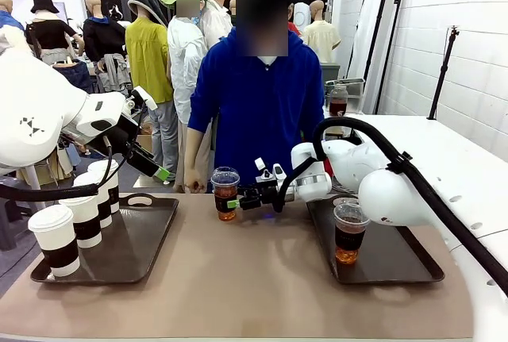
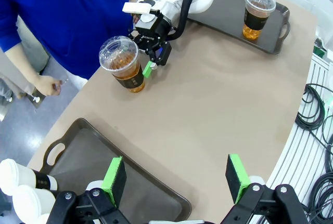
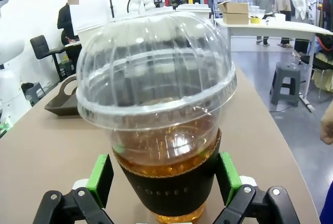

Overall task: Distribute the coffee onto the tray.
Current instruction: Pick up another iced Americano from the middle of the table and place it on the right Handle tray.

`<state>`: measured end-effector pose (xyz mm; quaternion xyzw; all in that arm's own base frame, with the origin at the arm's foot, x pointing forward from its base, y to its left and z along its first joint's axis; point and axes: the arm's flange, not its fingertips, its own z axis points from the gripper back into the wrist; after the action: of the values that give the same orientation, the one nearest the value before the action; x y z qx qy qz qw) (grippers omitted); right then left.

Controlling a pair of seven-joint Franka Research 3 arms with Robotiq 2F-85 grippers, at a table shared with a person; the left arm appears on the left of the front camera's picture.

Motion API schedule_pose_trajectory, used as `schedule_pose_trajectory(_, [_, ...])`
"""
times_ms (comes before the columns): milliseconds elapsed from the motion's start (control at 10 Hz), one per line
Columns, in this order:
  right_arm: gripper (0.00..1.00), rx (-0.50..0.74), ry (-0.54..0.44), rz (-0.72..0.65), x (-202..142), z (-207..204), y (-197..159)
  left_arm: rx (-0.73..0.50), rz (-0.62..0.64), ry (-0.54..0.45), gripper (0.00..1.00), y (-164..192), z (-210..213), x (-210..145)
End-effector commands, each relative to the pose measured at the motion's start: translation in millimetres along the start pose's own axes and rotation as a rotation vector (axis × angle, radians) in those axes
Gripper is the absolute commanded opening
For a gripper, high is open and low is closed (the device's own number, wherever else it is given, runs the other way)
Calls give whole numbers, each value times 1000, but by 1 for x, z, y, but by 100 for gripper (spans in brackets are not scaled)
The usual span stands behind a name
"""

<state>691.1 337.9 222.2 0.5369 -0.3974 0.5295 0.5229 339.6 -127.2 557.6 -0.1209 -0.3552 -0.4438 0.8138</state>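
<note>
— Dome-lidded cup (image 1: 225, 193) of amber coffee stands near the table's (image 1: 254, 278) far edge, between the right gripper's (image 1: 238, 201) spread pads; ungripped.
— Left gripper (image 2: 177, 178)?
— Open, empty, above the left tray (image 1: 151, 235); next I'd expect the right one closing on the cup, then carrying it trayward.

Bright even indoor light; soft shadows; wrist views wide-angle distorted.

dome-lidded cup (image 3: 158, 125): clear, amber drink, black sleeve
paper cups (image 1: 57, 239): white, dark brown sleeves
trays (image 1: 135, 243): dark brown
counter (image 1: 254, 278): tan
right end effector (image 2: 152, 60): black, green pads
person's top (image 1: 258, 104): blue
</note>
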Motion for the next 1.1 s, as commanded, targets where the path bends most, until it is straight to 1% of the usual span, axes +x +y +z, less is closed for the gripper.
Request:
schedule_pose_trajectory(0, [100, 16, 26, -22, 4, -13, -14, -2, 3, -2, 100, 1, 0, -1])
schedule_pose_trajectory(400, [100, 36, 27, -13, 7, -28, -19, -2, 3, -2, 100, 1, 0, -1])
schedule_pose_trajectory(600, [100, 62, 9, -32, 9, -33, -21, -2, 3, -2, 100, 1, 0, -1])
schedule_pose_trajectory(700, [81, 70, 11, -52, 9, -35, -20, -2, 3, -2, 100, 1, 0, -1])
schedule_pose_trajectory(800, [61, 54, -3, -27, 8, -34, -20, -2, 3, -2, 100, 1, 0, -1])
schedule_pose_trajectory(1000, [61, 62, -2, -33, 11, -31, -16, -2, 3, -2, 100, 1, 0, -1])
